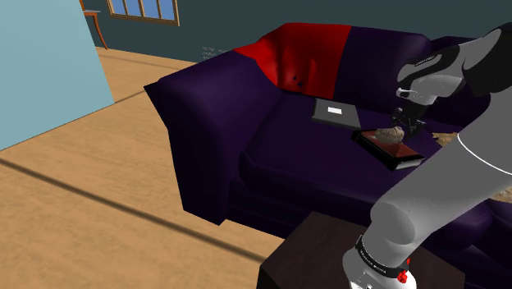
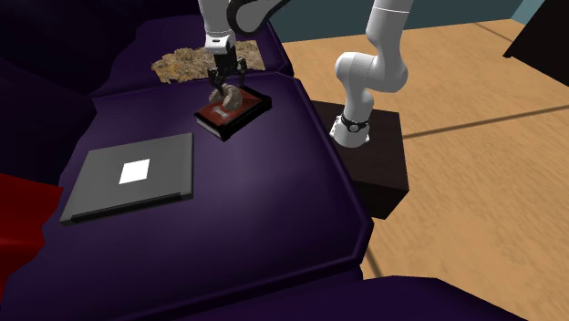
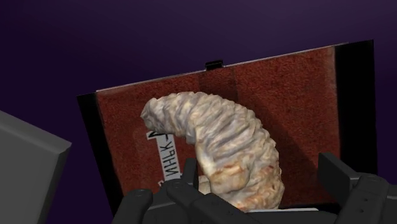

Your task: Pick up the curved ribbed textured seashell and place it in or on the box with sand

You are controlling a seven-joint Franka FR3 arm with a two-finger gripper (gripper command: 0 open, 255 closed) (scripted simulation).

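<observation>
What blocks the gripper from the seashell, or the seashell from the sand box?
Nothing visible. Black gripper straddles the curved ribbed cream seashell on a red-brown book; the brown sand box lies just beyond it on the purple sofa.

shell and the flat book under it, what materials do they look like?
Seashell: off-white, matte, ribbed ridges with tan blotches, reads as natural shell. Book: black rim, red-brown grainy matte top, either leather or cloth, can't tell which.

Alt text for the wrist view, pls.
A pale, ribbed, curved shell lies on a red book on a purple sofa. Open black fingers stand either side of it; a grey laptop corner shows beside the book.
</observation>
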